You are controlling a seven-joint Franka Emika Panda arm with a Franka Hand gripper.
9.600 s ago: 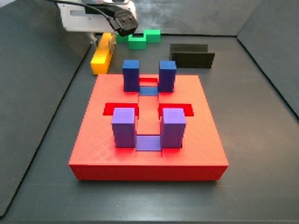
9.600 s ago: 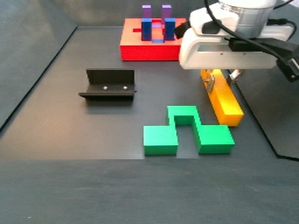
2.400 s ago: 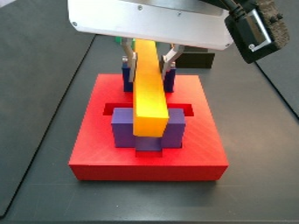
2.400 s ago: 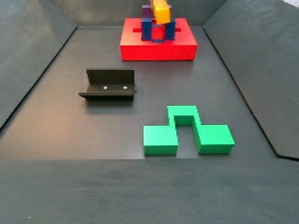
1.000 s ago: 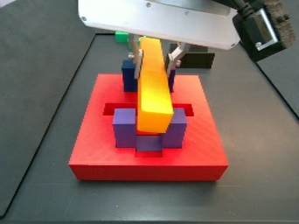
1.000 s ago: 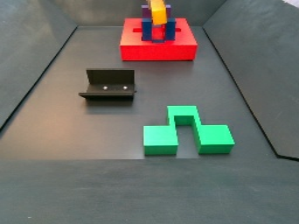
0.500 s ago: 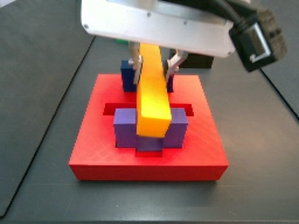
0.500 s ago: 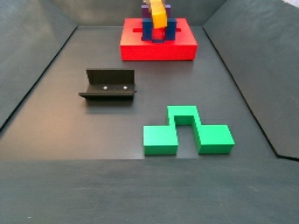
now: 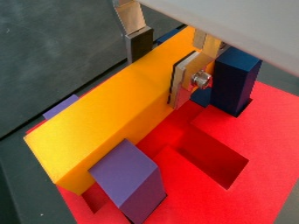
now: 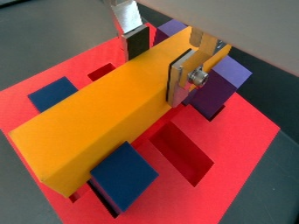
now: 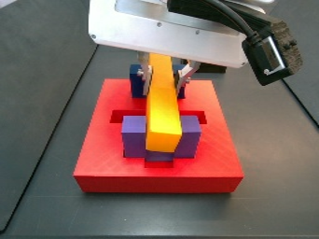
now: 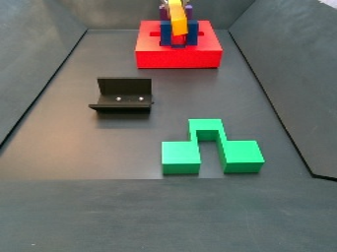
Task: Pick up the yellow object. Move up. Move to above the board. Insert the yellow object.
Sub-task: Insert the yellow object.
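Yellow object (image 11: 162, 101) clamped in pincer (image 11: 167, 67), low over board (image 11: 100, 159)

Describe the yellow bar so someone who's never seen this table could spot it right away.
Find the red board at one end of the dark floor. Above it, the gripper holds the yellow object, lying between the blue and purple blocks. It is the only long yellow-orange piece.

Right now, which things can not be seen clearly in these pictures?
- Gripper: mostly cut off in a side view by the top edge of the picture.
- Yellow object: its far end is hidden in one side view by the gripper's white housing; small in the other.
- Board: slots too small to read in the far side view.
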